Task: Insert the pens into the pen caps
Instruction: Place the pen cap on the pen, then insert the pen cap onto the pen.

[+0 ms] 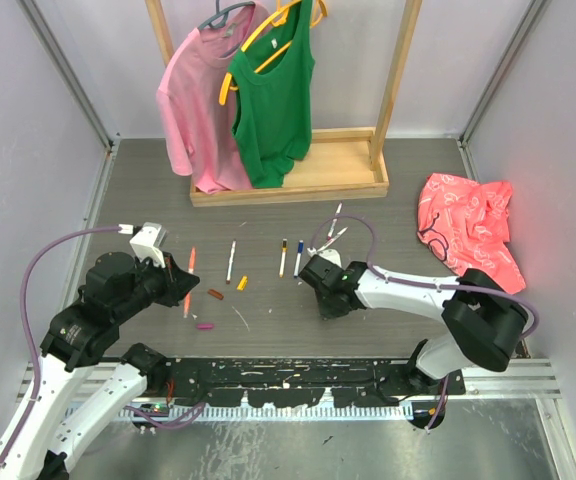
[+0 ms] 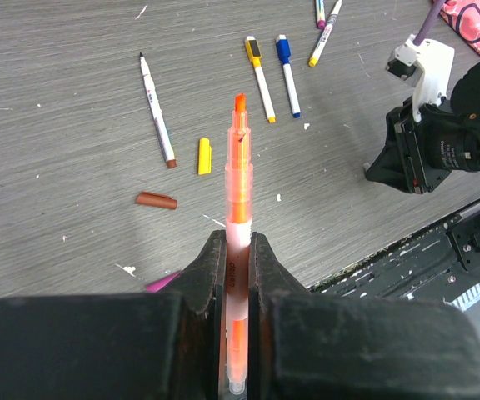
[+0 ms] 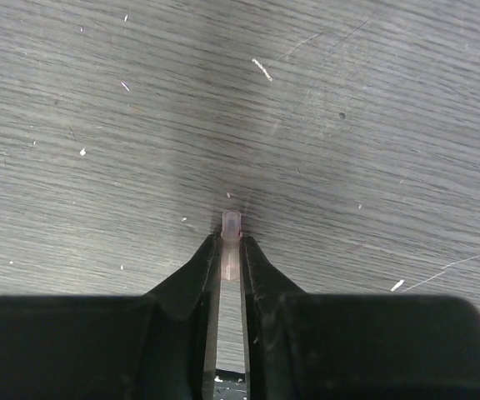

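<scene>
My left gripper (image 2: 237,243) is shut on an orange pen (image 2: 237,179), whose bare orange tip points away from me above the table; from above the pen (image 1: 189,273) shows by the left gripper (image 1: 180,287). My right gripper (image 3: 232,242) hangs low over the table, its jaws pressed on a small pale translucent pen cap (image 3: 232,227); from above that cap is hidden under the right gripper (image 1: 325,306). Loose on the table lie a yellow cap (image 2: 204,156), a brown cap (image 2: 156,200) and a magenta cap (image 2: 163,282), partly hidden by my finger.
A brown-tipped pen (image 2: 157,111), a yellow-capped pen (image 2: 260,78) and a blue-capped pen (image 2: 287,73) lie beyond the caps. Two more pens (image 1: 335,231) lie farther back. A wooden rack (image 1: 298,180) with hanging shirts stands behind; a red cloth (image 1: 468,228) lies right.
</scene>
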Robot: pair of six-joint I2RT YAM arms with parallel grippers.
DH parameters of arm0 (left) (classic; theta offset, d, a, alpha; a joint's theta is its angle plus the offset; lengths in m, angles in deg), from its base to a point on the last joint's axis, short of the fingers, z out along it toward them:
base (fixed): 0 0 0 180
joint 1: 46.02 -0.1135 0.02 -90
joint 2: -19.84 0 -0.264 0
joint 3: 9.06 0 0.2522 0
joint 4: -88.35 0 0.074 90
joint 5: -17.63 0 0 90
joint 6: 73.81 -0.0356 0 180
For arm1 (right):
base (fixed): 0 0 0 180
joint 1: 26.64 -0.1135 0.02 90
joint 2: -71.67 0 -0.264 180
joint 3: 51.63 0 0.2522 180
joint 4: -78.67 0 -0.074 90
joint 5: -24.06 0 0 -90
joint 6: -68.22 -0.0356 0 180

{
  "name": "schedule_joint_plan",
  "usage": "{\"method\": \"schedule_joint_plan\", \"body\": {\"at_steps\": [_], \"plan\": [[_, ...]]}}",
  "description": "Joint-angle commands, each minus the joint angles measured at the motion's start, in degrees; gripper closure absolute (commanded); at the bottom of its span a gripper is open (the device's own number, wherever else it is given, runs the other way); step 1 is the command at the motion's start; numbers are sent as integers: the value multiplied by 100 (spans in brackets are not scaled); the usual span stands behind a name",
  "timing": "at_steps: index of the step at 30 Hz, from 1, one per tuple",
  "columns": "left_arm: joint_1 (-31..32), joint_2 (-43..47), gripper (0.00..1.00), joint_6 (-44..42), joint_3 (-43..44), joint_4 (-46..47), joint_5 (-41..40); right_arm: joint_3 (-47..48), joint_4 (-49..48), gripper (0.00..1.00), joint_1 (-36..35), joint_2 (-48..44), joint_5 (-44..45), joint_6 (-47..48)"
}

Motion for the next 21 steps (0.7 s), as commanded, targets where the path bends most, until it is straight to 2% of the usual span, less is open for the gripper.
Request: {"method": "schedule_joint_plan", "body": {"at_steps": [1,6,13,21], "plan": [[-29,24,100,-21,26,323,31,45,-143,81,-20,159,-186,33],[-29,39,100,-19,29,323,23,45,-140,72,-20,248,-253,73],[-24,42,100,-21,29,323,22,44,-58,71,-20,340,-275,100],[-24,54,100,-17,22,319,13,7,61,87,-20,295,-188,68]]}}
